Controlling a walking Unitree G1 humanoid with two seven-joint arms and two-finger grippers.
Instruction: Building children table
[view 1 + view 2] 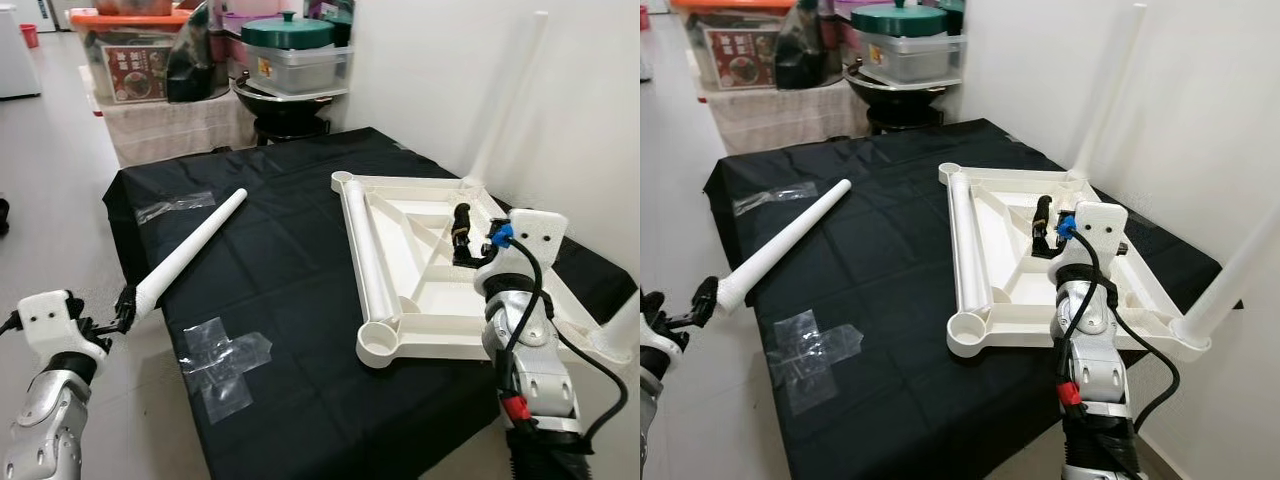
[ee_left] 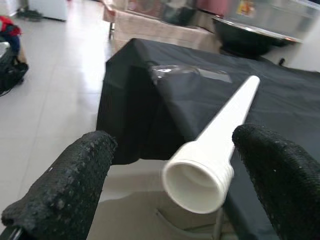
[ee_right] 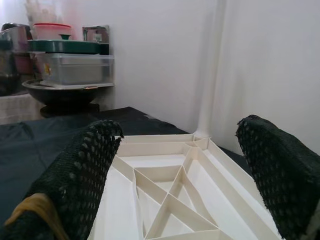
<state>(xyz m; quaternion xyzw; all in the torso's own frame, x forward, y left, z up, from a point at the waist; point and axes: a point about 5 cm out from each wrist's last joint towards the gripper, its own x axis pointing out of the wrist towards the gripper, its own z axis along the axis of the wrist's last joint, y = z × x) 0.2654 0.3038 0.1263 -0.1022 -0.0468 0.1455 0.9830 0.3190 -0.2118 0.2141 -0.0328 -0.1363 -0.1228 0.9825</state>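
Loose leg (image 1: 195, 243) lying flat on the black cloth (image 1: 290, 300), long axis running diagonally: narrow tip toward the far middle of the worktop, wide threaded end overhanging the near left edge. Left gripper (image 1: 122, 310) right at that wide end, fingers (image 2: 65, 185) spread to either side of the mouth, not yet closed on it. Clearly the nearer arm for this leg.

Tabletop frame (image 1: 420, 270) upside down on the right half, two legs already standing at its right corners, near-left socket (image 1: 378, 341) empty. Right gripper (image 1: 462, 240) hovering over the frame's ribs, fingers parted, holding nothing.

Tape patches (image 1: 222, 355) on the cloth. Wall close on the right; storage boxes (image 1: 290, 55) behind; tiled floor to the left.
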